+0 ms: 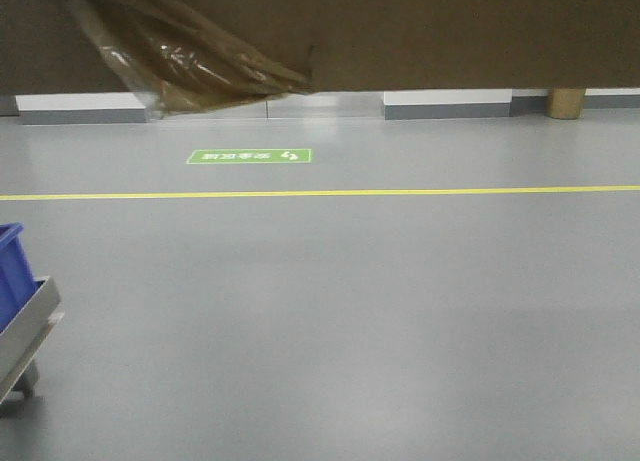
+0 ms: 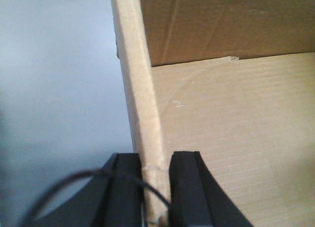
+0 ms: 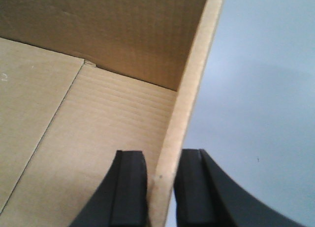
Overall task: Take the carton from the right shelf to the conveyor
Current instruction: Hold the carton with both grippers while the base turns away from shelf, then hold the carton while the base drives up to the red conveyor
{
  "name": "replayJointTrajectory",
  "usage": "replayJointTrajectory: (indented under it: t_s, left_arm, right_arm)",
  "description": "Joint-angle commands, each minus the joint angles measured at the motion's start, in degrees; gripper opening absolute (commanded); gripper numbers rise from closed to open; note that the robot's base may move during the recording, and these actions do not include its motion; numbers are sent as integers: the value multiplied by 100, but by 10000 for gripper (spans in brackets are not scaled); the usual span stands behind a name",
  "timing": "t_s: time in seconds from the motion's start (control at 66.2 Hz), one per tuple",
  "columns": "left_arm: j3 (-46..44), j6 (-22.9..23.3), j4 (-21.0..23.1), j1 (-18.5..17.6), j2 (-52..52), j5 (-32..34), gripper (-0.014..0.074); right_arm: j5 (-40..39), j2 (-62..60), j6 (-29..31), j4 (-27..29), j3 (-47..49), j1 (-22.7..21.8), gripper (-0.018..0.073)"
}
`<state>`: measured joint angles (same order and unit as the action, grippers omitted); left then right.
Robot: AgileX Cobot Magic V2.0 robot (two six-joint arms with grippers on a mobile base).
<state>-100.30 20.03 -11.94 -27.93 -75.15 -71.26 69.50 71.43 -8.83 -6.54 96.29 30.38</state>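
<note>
The brown cardboard carton (image 1: pixel 450 31) fills the top of the front view, held up off the floor, with a wad of glossy tan tape (image 1: pixel 190 56) hanging from its lower left edge. In the left wrist view my left gripper (image 2: pixel 156 160) is shut on the carton's left wall (image 2: pixel 140 84), one finger outside and one inside. My right gripper (image 3: pixel 161 163) is shut on the carton's right wall (image 3: pixel 189 94) in the same way. The carton's inside floor (image 3: pixel 88 138) is bare. The right shelf and the conveyor are out of view.
Smooth grey floor (image 1: pixel 330 311) with a yellow line (image 1: pixel 320 192) and a green floor sign (image 1: pixel 249 156) lies ahead. A blue bin (image 1: pixel 12 271) on a metal trolley edge (image 1: pixel 30 331) sits at the lower left. A white and grey wall base (image 1: pixel 450 103) runs along the back.
</note>
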Motion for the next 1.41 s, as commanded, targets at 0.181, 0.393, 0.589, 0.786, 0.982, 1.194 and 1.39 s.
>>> replayJointTrajectory:
  t_s: [0.181, 0.393, 0.589, 0.786, 0.982, 1.194, 1.39]
  left_arm:
    - [-35, -37, -43, -45, 55, 267, -17]
    - [-35, -37, -110, -45, 55, 267, -17]
    - [-35, -37, -138, -45, 55, 267, -17]
    - [-35, -37, -149, -45, 55, 267, -17]
    - [-35, -37, -161, -45, 55, 267, -17]
    - [-35, -37, -335, -45, 55, 267, -17]
    - [-35, -37, -586, -45, 55, 267, -17]
  right_arm:
    - [-278, -55, 78, 74, 27, 8, -58]
    - [-314, -55, 78, 74, 27, 8, -58]
    - [-323, -55, 78, 74, 27, 8, -58]
    - [-577, -55, 78, 74, 27, 8, -58]
    - [-898, -55, 78, 74, 27, 8, -58]
    - [-909, -55, 78, 74, 27, 8, -58]
    - [-909, -55, 78, 74, 27, 8, -58]
